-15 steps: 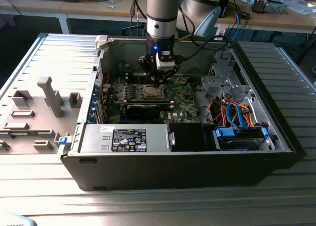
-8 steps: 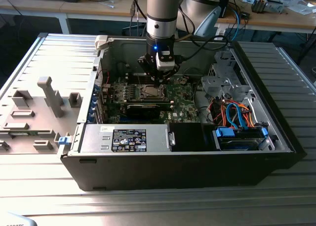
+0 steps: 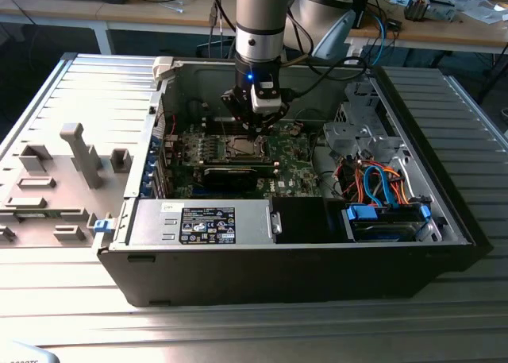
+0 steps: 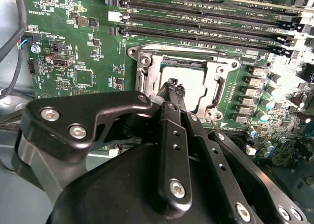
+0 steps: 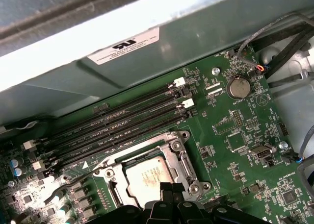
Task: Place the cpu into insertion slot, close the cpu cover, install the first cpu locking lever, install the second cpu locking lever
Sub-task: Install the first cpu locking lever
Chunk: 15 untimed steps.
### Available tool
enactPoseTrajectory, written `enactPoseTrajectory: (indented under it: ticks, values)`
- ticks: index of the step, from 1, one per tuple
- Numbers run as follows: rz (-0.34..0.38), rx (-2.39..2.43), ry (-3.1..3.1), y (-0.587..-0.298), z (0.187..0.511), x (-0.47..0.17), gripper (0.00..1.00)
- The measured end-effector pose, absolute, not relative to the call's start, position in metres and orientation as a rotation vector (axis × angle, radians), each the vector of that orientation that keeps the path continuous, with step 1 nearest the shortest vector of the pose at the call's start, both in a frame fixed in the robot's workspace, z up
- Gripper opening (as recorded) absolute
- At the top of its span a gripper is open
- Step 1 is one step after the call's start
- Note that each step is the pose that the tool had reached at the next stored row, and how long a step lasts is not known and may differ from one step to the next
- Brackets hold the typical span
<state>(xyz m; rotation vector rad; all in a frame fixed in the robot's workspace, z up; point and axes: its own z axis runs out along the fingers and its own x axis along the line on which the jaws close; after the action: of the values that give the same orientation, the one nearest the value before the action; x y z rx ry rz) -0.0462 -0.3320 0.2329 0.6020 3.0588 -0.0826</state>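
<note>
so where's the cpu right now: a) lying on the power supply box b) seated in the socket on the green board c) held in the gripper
b: the cpu lies flat in the insertion slot, its silver face framed by the cpu cover.

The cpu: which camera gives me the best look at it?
The first wrist view: the cpu shows most of its silver face, the tool hiding one edge. In the second wrist view the tool crosses one side of it. In the exterior view it is a small pale square under the tool.
</note>
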Motion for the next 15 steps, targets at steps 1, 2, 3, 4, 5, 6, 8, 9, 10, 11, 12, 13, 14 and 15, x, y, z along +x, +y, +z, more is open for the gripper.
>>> enactPoseTrajectory:
  ticks: [1, 2, 3, 4, 5, 6, 8, 9, 10, 11, 12, 13, 14, 15]
  values:
    - [-0.082, 0.601, 3.059, -0.3320, 0.2329, -0.0462, 0.11]
    - [-0.082, 0.600, 3.059, -0.3320, 0.2329, -0.0462, 0.11]
    - [-0.083, 0.600, 3.059, -0.3320, 0.2329, -0.0462, 0.11]
    - [-0.082, 0.599, 3.059, -0.3320, 0.2329, -0.0462, 0.11]
    - [-0.083, 0.598, 3.060, -0.3320, 0.2329, -0.0462, 0.11]
    - [-0.083, 0.598, 3.060, -0.3320, 0.2329, -0.0462, 0.11]
    - [-0.083, 0.596, 3.060, -0.3320, 0.2329, -0.0462, 0.11]
    - [-0.083, 0.596, 3.060, -0.3320, 0.2329, -0.0461, 0.11]
    - [-0.082, 0.595, 3.060, -0.3319, 0.2329, -0.0461, 0.11]
    - [-0.083, 0.594, 3.060, -0.3320, 0.2329, -0.0462, 0.11]
    - [-0.083, 0.594, 3.060, -0.3320, 0.2329, -0.0462, 0.11]
    - [-0.082, 0.593, 3.060, -0.3319, 0.2329, -0.0462, 0.11]
    - [-0.082, 0.592, 3.061, -0.3320, 0.2329, -0.0462, 0.11]
    - [-0.082, 0.592, 3.061, -0.3320, 0.2329, -0.0462, 0.11]
